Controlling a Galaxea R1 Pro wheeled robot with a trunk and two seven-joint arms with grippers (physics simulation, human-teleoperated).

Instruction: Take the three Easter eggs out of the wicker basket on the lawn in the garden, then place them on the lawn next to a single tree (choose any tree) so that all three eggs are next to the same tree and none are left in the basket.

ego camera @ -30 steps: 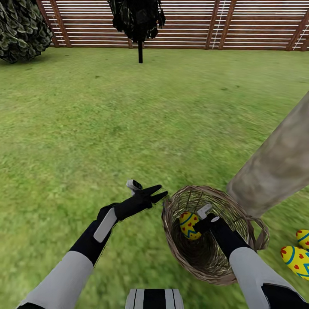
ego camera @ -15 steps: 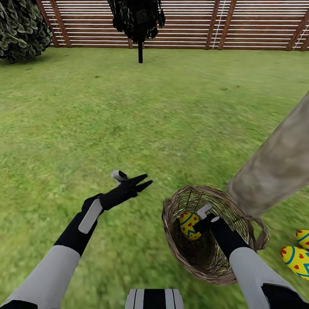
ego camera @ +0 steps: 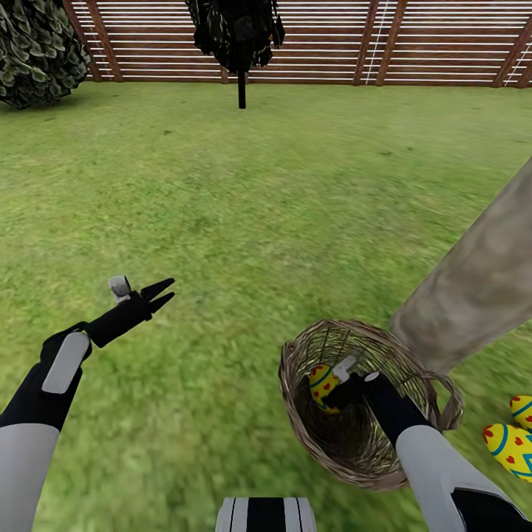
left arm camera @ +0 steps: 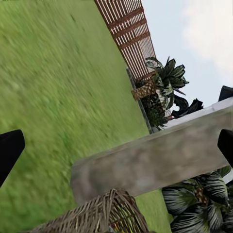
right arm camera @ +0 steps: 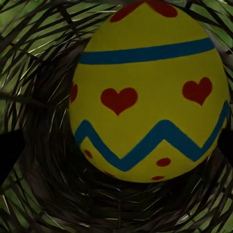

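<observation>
The wicker basket (ego camera: 347,324) stands upright on the lawn (ego camera: 244,199) just in front of the thick pale tree (ego camera: 473,284). One yellow Easter egg (ego camera: 321,381) rests inside it. My right gripper (ego camera: 338,384) reaches into the basket, open, its fingers on either side of that egg (right arm camera: 145,92). Two more eggs (ego camera: 512,448) (ego camera: 523,411) lie on the grass at the right, near the trunk. Off to the left, my left gripper (ego camera: 161,292) hangs open and empty above the grass; its wrist view looks back at the trunk (left arm camera: 155,160) and the basket rim (left arm camera: 97,216).
A brown slat fence (ego camera: 318,41) closes the far side. A thin-stemmed black-leaved tree (ego camera: 240,37) stands before it, and a round dark bush (ego camera: 37,48) at the far left. Open grass stretches across the middle.
My left arm has swung away from the basket, leftward over the grass. The right gripper has pushed slightly further in, closer around the egg. The basket and the eggs have not moved.
</observation>
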